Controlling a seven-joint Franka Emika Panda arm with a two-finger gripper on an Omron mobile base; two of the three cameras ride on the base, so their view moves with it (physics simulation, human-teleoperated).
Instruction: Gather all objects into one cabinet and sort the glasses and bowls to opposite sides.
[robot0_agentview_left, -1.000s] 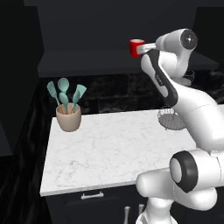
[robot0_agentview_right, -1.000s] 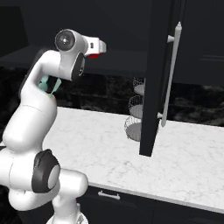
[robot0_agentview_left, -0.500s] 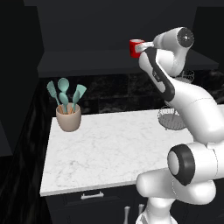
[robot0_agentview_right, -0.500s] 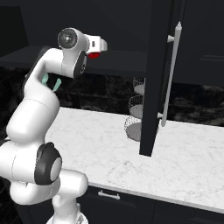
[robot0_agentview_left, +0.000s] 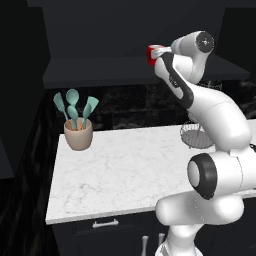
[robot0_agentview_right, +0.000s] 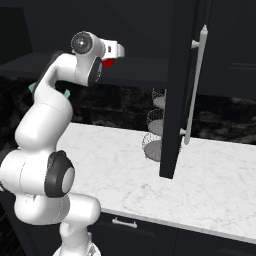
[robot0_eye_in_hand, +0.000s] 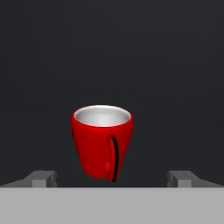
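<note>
Red cup (robot0_eye_in_hand: 101, 140) upright in the hand view, pale grey inside, thin handle turned toward the camera. Framed by the gripper (robot0_eye_in_hand: 113, 178), fingertips (robot0_eye_in_hand: 43, 178) spread wide to either side and touching neither wall of it, so open and gripping nothing. Dark all around the cup there; cannot tell what it rests on. From the left base view, seen high above the white marble counter (robot0_agentview_left: 130, 175), over its rear edge, as a small red patch (robot0_agentview_left: 151, 55) right at the front of the gripper (robot0_agentview_left: 159, 50). From the right base view, again high above the counter (robot0_agentview_right: 220, 175), a sliver of red (robot0_agentview_right: 107, 62) just under the gripper (robot0_agentview_right: 117, 50). On the counter's rear left corner, a tan utensil pot (robot0_agentview_left: 78, 134) with teal utensils standing in it. At the counter's rear right, a tiered wire rack (robot0_agentview_right: 156, 130). Hanging above the counter and just in front of that rack, an open black cabinet door (robot0_agentview_right: 177, 90) with a long vertical silver bar handle (robot0_agentview_right: 197, 85).
</note>
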